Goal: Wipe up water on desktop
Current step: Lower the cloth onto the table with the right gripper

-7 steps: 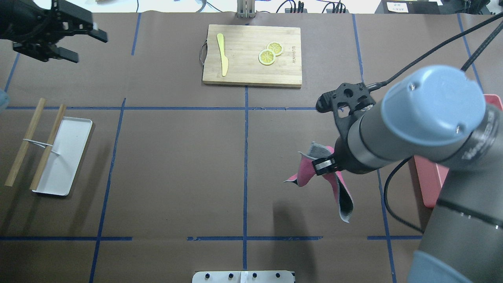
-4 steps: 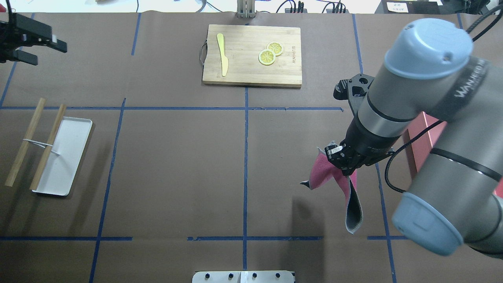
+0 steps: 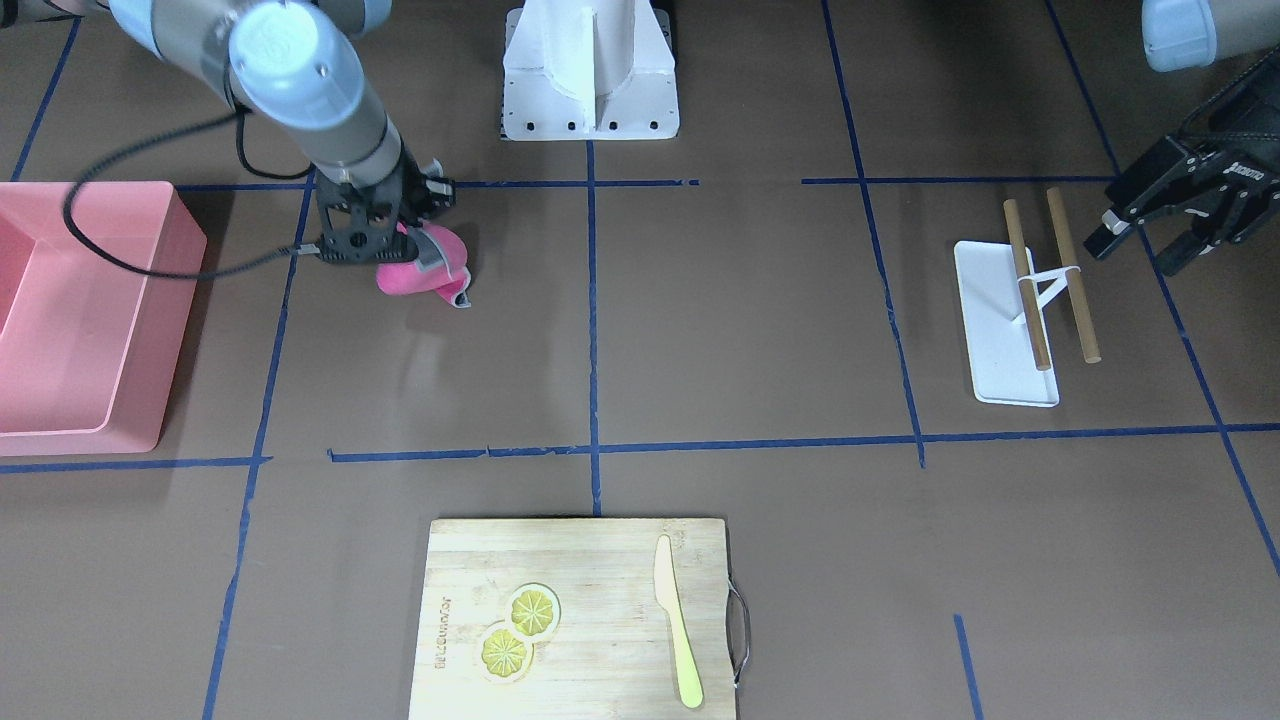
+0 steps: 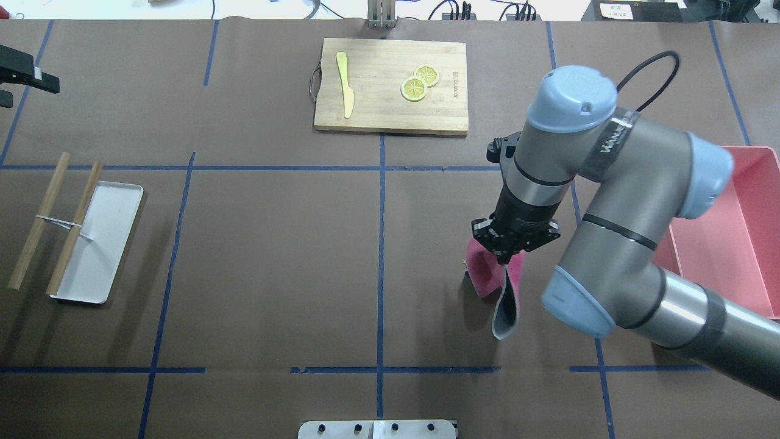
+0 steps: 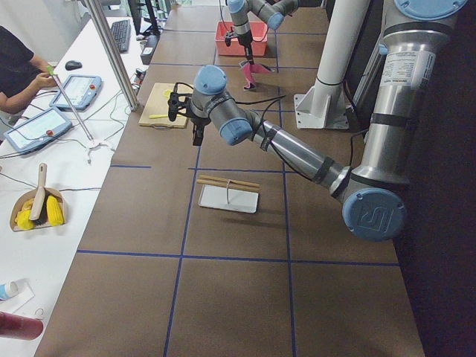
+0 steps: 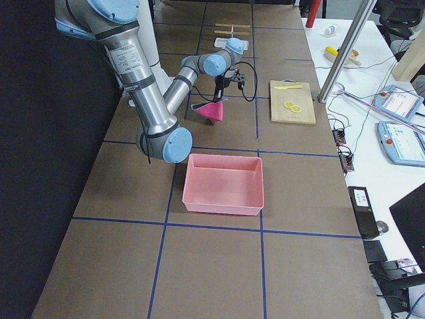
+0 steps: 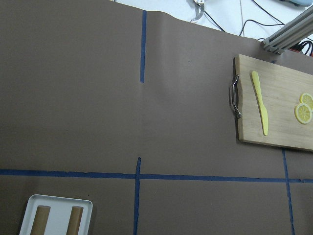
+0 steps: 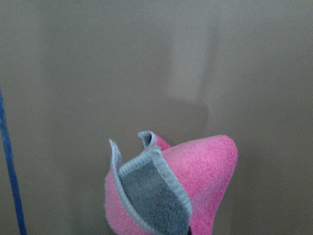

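Observation:
The desktop [image 4: 274, 256] is dark brown with blue tape lines; I see no water on it. My right gripper [image 4: 509, 244] points down and is shut on a pink cloth with a grey back [image 4: 490, 280]. The cloth hangs folded a little above the desktop, right of centre. It also shows in the front-facing view [image 3: 425, 272] and fills the bottom of the right wrist view [image 8: 171, 196]. My left gripper [image 3: 1135, 245] is open and empty, above the desktop's far left beside the white tray; only parts of both fingers show in the overhead view.
A bamboo cutting board [image 4: 390, 110] with a yellow knife and two lemon slices lies at the back centre. A white tray [image 4: 103, 244] with two wooden sticks is at the left. A pink bin [image 4: 731, 244] stands at the right. The robot base plate [image 4: 378, 429] is at the front edge.
My right arm has swung its elbow round while the cloth stayed right of centre and now hangs more folded. My left gripper has moved left, almost out of the overhead view.

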